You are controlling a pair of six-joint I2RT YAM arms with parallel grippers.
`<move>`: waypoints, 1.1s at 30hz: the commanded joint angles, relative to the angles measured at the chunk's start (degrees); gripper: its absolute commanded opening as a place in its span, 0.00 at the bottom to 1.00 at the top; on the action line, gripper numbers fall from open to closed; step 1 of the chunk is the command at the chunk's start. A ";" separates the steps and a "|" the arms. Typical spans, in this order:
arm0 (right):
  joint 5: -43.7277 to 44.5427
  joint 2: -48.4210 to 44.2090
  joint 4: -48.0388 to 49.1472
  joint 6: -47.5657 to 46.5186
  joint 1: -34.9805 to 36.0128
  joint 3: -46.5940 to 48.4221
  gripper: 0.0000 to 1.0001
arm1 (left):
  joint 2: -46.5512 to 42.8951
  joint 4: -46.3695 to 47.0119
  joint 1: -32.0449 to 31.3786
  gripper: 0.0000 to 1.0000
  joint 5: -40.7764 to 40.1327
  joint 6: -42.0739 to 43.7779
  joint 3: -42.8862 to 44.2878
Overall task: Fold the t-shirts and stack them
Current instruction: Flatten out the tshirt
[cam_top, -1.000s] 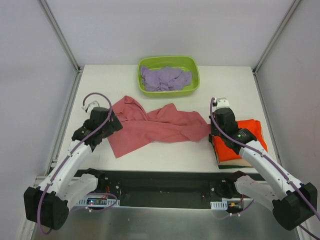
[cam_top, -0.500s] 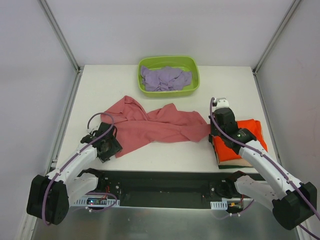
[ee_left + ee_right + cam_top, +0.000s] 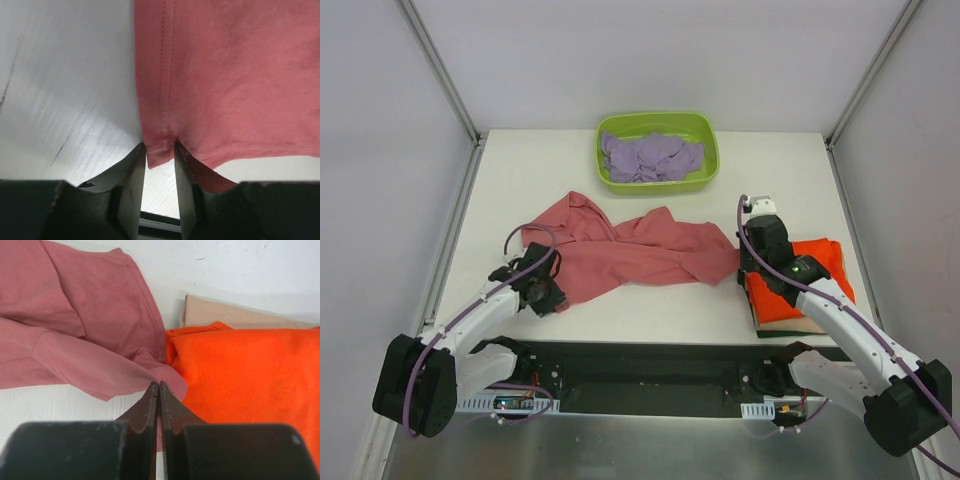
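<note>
On the left, the left hand [image 3: 544, 291] sits low on the white surface [image 3: 520, 170], at the near-left corner of the dusty salmon-red cloth t-shirt [image 3: 620, 255]. In its wrist view the left hand [image 3: 160, 151] is closing: its two fingers stand slightly apart, with the stitched hem corner lying flat in the gap between them. The rest of the salmon-red cloth spreads away from it and to its right.

From that corner the shirt's long axis runs crosswise over the surface, with a rumpled lobe reaching toward the back on the left. It narrows to a twisted end on the right.

That right end meets the right hand [image 3: 748, 264], whose fingers are clenched together. The wrist view shows the cloth drawn to a point at the tips of the right hand [image 3: 159, 386], so it appears to be pinching a fold there. The pinched end is held up in the air, above and beside the left edge of the folded bright orange cloth t-shirt [image 3: 250, 375], which rests on a tan cloth t-shirt [image 3: 235, 315].

The shirt therefore lies between the two hands, one at each end. The left hand has only to finish closing on the corner before the cloth can be stretched sideways.

Well apart at the back, a crumpled lavender cloth t-shirt [image 3: 650, 158] waits in the lime-green plastic tub [image 3: 660, 121].
</note>
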 commanded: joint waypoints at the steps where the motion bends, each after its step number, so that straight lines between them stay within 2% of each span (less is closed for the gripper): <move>1: 0.51 -0.35 0.35 0.89 -0.28 1.27 0.03 | 3.97 0.22 -0.95 0.17 1.08 -0.76 -1.43; 2: 0.51 -0.35 0.26 0.97 -0.28 1.27 0.03 | 4.32 0.22 -1.13 0.00 0.99 -0.41 -1.34; 7: 1.12 -0.26 0.26 0.80 -0.28 1.27 0.03 | 1.78 0.48 -1.48 0.00 -0.50 1.61 -0.20; 14: -1.24 -1.41 -0.61 -0.25 -0.28 4.77 0.03 | -14.21 0.48 -1.57 0.00 -3.05 6.35 5.23; 16: -2.65 -1.93 -1.05 -0.61 -0.28 7.32 0.03 | -18.08 0.48 -1.57 0.00 -4.89 7.85 9.36; 20: -4.68 -3.25 -1.93 -2.36 -0.28 13.20 0.01 | -20.20 0.31 -1.57 0.00 -10.16 10.92 19.02; 27: -5.73 -5.18 -9.39 -3.42 -0.28 28.14 0.02 | -19.76 -0.57 -1.48 0.00 -18.69 16.46 39.06; 33: -9.50 -7.64 -13.09 -3.59 -0.28 43.87 0.02 | -18.88 -1.45 -1.48 0.00 -20.45 22.61 56.46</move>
